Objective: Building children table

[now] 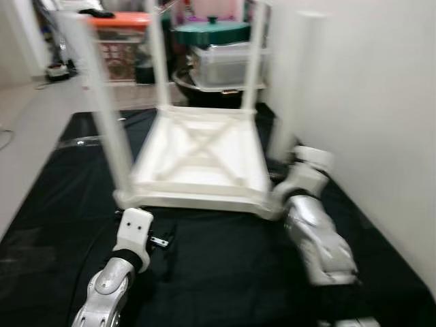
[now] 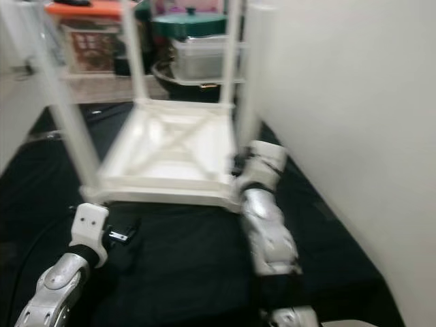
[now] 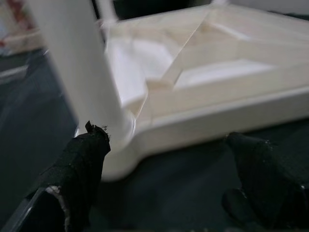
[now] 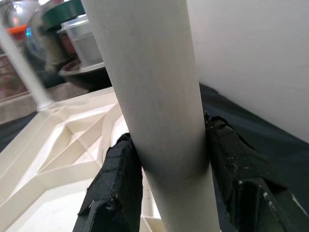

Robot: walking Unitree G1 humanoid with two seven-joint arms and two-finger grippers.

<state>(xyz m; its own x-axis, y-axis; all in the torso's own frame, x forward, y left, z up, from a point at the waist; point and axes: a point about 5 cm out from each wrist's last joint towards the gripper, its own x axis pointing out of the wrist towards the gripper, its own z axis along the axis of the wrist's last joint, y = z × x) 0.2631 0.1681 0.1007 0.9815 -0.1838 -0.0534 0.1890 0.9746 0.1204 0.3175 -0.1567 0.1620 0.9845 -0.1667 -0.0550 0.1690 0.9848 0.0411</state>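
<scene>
Right gripper (image 4: 166,159) clamped on the near-right table leg (image 4: 154,96), fingers (image 4: 116,188) pressed on both sides of it, low near the base. Left gripper (image 3: 164,174) spread wide, just short of the near-left corner, not touching the near-left leg (image 3: 79,72). Table (image 1: 197,160) sits upside down on a black mat (image 1: 225,266), mid-frame, legs up. White wall (image 1: 361,102) at right. Upper frame: storage bins (image 1: 225,61) and a green lid (image 1: 211,30).

A home storage corner: stacked plastic bins (image 1: 228,61), a green lid (image 1: 212,30), white wall (image 1: 368,102), black floor mat (image 1: 225,266).
</scene>
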